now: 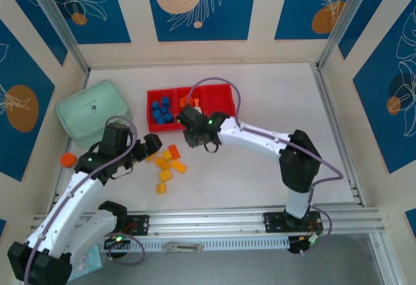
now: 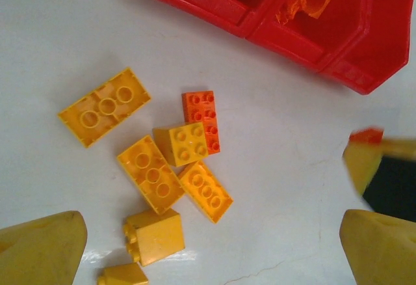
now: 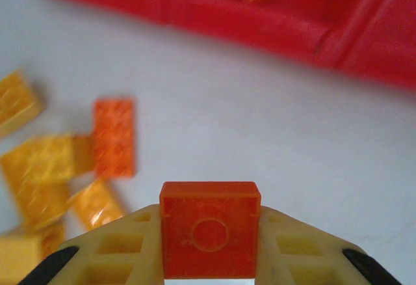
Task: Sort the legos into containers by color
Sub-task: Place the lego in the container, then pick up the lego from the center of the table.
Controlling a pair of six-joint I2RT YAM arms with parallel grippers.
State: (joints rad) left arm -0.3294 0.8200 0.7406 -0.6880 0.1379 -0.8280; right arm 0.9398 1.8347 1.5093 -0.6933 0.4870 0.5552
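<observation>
Top view first. The red tray (image 1: 220, 99) sits mid-table, with blue bricks (image 1: 161, 111) in its left compartment and a few orange pieces (image 1: 190, 103) in the middle one. Your right gripper (image 1: 198, 138) hangs just in front of the tray. Your left gripper (image 1: 153, 144) is beside the loose pile (image 1: 168, 164) of yellow and orange bricks. Ignore the mint-green case (image 1: 93, 111) and the orange cap (image 1: 67, 160) off to the left.

In the left wrist view, the yellow pads (image 2: 42, 249) are spread wide with nothing between them. The pile lies right below them, some bricks studs-up and some hollow-side-up. I'd say these are light, rigid plastic with slick walls, so pinch across two flat opposite sides, not corner to corner. The loose orange brick (image 2: 203, 119) is touching a yellow 2x2 (image 2: 182, 143). That side looks crowded, so its short ends are probably the easier hold. The yellow 2x4 (image 2: 104, 106) lies apart from the others and should be an easy grab.

In the right wrist view, the gripper (image 3: 210, 249) is clamped on a square orange brick (image 3: 210, 236). Its hollow underside, with the round tube, faces the camera. The pads sit flat on its two side walls, which looks secure. The tray is ahead, well clear of the brick.
</observation>
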